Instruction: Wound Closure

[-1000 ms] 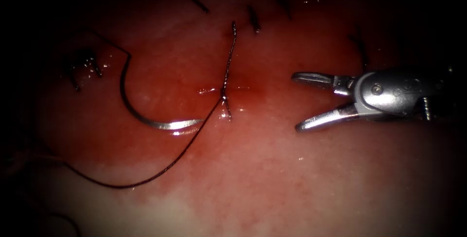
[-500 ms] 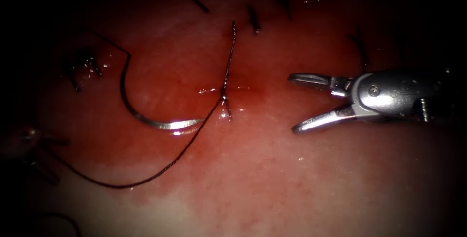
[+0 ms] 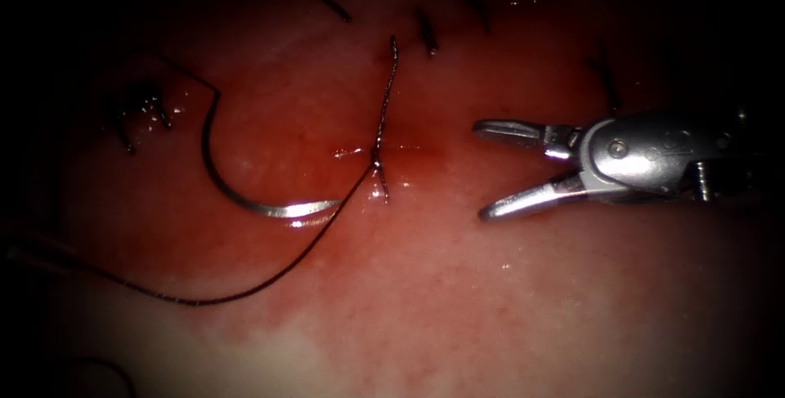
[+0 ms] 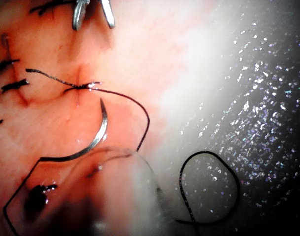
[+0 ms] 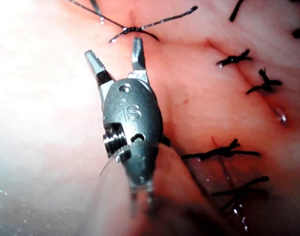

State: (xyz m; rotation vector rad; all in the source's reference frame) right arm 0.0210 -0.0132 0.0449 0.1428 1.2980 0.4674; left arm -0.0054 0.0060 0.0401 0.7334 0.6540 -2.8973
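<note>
Needle (image 3: 245,194): lies free on the tissue (image 3: 458,300), left of the cut, held by neither tool. Curved, bright steel, its pointed end toward the cut and catching a highlight; the blunt end rises to the far left, where the thread (image 3: 270,279) joins it. Not in the tissue, as far as can be judged; it looks to rest flat on the wet surface.

Thread: dark and braided. One strand runs from the stitch (image 3: 378,161) at the cut out to the near left in a long slack arc toward the dark margin. A second, short strand stands up from the stitch toward the far side. In the left wrist view a loose loop of thread (image 4: 209,189) lies well apart from the needle on dark ground.

Right tool (image 3: 482,171): just right of the stitch, jaws spread wide, gripping nothing. Left tool: cannot tell its state.

Finished stitches (image 5: 233,58) with cut ends sit along the cut. Red stains the wet tissue around the stitch.

Risks, as judgement:
- The open jaws are near the stitch; closing carelessly could catch tissue or the wrong strand.
- The slack arc crosses under the needle's pointed end; a pull on the thread could drag or flip the needle.
- Wet, glaring steel could make the grip point hard to judge.
</note>
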